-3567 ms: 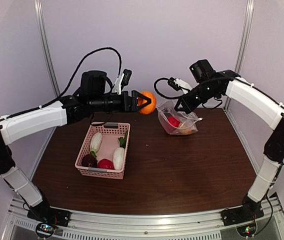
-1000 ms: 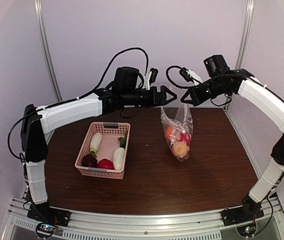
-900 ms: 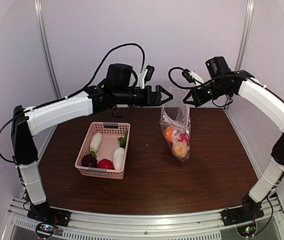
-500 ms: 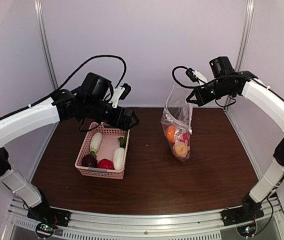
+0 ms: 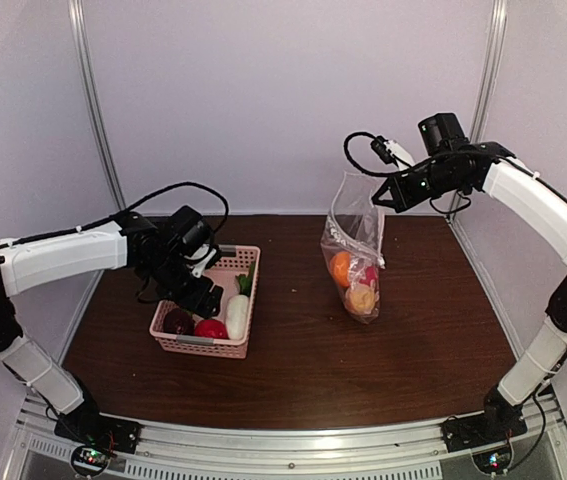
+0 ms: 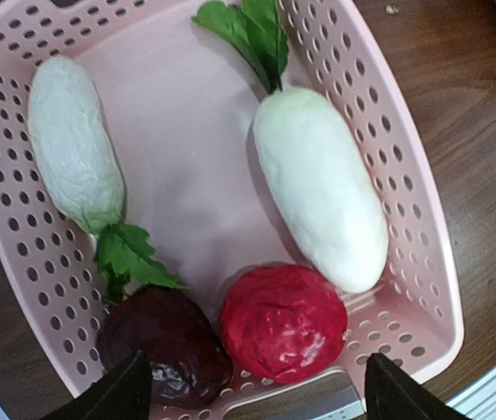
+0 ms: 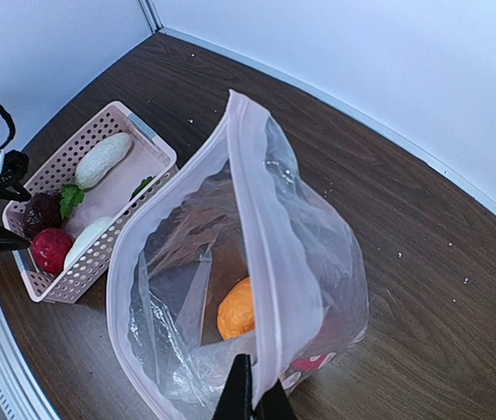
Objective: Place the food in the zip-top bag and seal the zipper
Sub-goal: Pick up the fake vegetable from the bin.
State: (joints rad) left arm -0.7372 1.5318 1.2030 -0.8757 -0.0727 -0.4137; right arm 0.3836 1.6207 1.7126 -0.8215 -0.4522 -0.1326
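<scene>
The zip-top bag (image 5: 355,245) hangs upright over the table with orange, red and yellow food pieces at its bottom. My right gripper (image 5: 376,197) is shut on the bag's top edge. In the right wrist view the gripper (image 7: 254,399) pinches the zipper strip (image 7: 265,254). The mouth gapes open and an orange piece (image 7: 237,311) lies inside. My left gripper (image 5: 206,297) is open and empty just above the pink basket (image 5: 248,330). The left wrist view shows two white radishes (image 6: 322,188), a red piece (image 6: 284,324) and a dark maroon piece (image 6: 162,343) between its open fingers (image 6: 125,398).
The pink basket (image 6: 405,201) stands left of centre on the brown table (image 5: 363,370) and shows at the left of the right wrist view (image 7: 156,149). The bag hangs right of centre over the table. Metal frame posts stand at the back corners.
My left gripper held an orange piece beside the bag; now it is empty and has swung down over the basket. My right gripper has lifted the bag upright, with the orange piece inside.
</scene>
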